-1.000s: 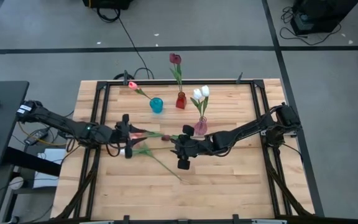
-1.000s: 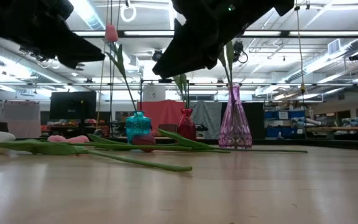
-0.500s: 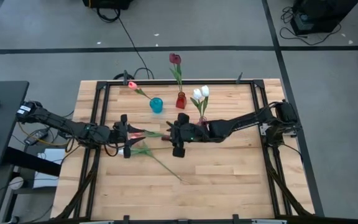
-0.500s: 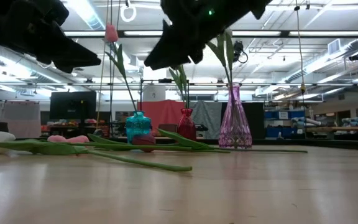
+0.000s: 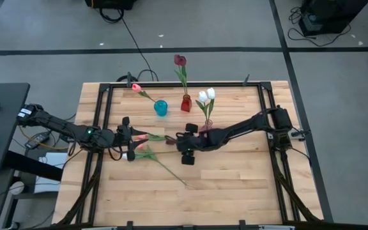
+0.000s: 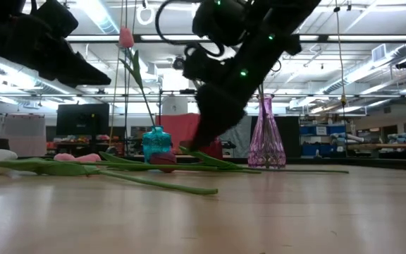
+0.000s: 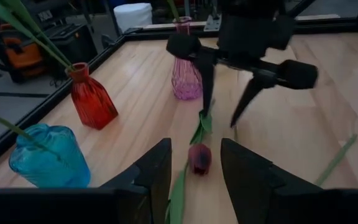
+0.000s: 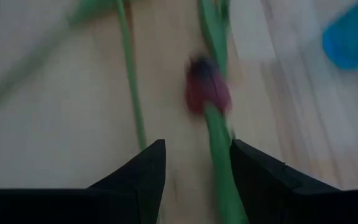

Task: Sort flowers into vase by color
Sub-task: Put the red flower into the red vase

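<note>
Several tulips lie on the table between my grippers: a dark red one point(image 5: 171, 140), head point(image 7: 199, 157) toward the left, two pink heads point(image 5: 140, 137) and loose green stems point(image 5: 168, 168). My right gripper point(image 5: 182, 144) is open, low over the table, fingers pointing down. They stand on either side of the dark red tulip's stem point(image 8: 219, 152), just behind the head point(image 8: 207, 87). My left gripper point(image 5: 130, 137) is open and empty, hovering above the pink heads. It faces the dark red tulip.
At the far side stand a teal vase point(image 5: 161, 107) with a pink tulip, a red vase point(image 5: 186, 103) with a dark red tulip and a pink glass vase point(image 5: 206, 130) with white tulips, close behind my right gripper. Bare wood lies toward the near edge.
My right gripper has gone a little toward the far edge and then down, tipping its fingers downward, until they straddle the dark red tulip's stem. The flowers on the table have not moved.
</note>
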Action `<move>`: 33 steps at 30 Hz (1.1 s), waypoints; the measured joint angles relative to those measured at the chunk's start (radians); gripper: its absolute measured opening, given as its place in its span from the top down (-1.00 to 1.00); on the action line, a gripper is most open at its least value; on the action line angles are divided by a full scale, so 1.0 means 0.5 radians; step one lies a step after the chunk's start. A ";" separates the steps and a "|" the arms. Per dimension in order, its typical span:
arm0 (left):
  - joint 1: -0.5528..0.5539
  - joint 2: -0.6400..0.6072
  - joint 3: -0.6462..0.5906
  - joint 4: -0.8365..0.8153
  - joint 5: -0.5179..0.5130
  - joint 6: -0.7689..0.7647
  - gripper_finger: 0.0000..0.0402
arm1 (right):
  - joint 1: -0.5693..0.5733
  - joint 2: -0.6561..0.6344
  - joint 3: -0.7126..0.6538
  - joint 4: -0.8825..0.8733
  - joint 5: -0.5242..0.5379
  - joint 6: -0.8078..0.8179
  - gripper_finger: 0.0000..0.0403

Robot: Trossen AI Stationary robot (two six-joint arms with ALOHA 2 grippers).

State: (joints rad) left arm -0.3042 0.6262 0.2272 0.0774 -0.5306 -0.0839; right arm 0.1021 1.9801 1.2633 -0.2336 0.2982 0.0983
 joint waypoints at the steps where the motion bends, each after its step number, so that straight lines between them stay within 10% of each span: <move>1: 0.000 0.000 0.000 -0.001 0.000 -0.007 0.28 | 0.000 -0.017 0.000 -0.093 0.016 0.026 0.06; 11: 0.002 0.002 0.000 0.045 0.000 -0.008 0.28 | -0.019 -0.099 0.001 -0.685 0.008 -0.031 0.07; 33: 0.002 0.002 0.000 0.032 0.005 -0.044 0.28 | 0.034 -0.025 -0.002 -0.703 -0.041 -0.236 0.34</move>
State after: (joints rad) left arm -0.3031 0.6270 0.2272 0.0935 -0.5284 -0.1060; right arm 0.1193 1.9678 1.2625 -0.5849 0.2779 -0.0198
